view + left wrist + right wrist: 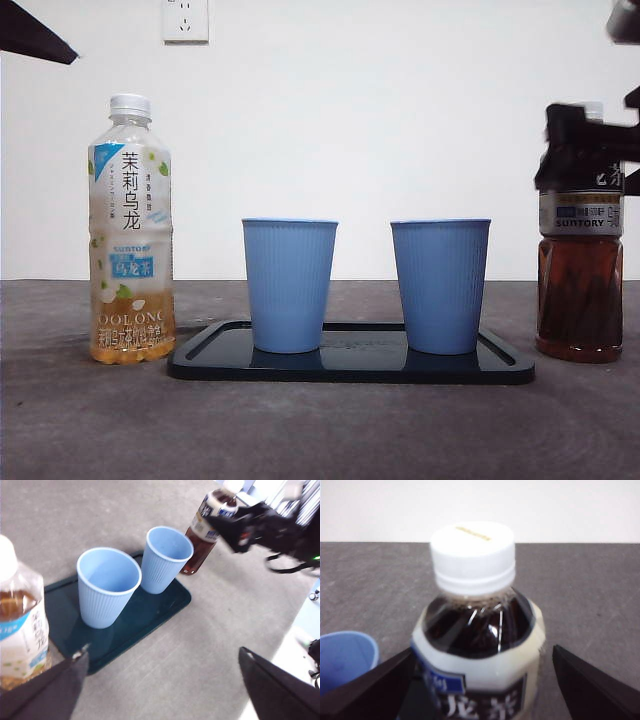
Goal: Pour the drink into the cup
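A dark tea bottle [580, 290] with a white cap stands upright on the table, right of the tray. My right gripper [590, 150] is open, with one jaw on each side of the bottle's upper label; the right wrist view shows the bottle [475, 625] between the jaws of the gripper [482, 652]. Two empty blue cups [289, 285] [440, 285] stand on a dark tray [350, 365]. My left gripper [162, 655] is open and empty, held above the table near a light tea bottle [20, 630]. The left wrist view also shows the right gripper [245, 527] at the dark bottle [200, 540].
The light oolong tea bottle [130, 250] stands capped, left of the tray. The left arm shows only as a black tip [35, 35] at the top left corner. A wall socket [185, 20] is on the white wall behind. The table [320, 430] is grey.
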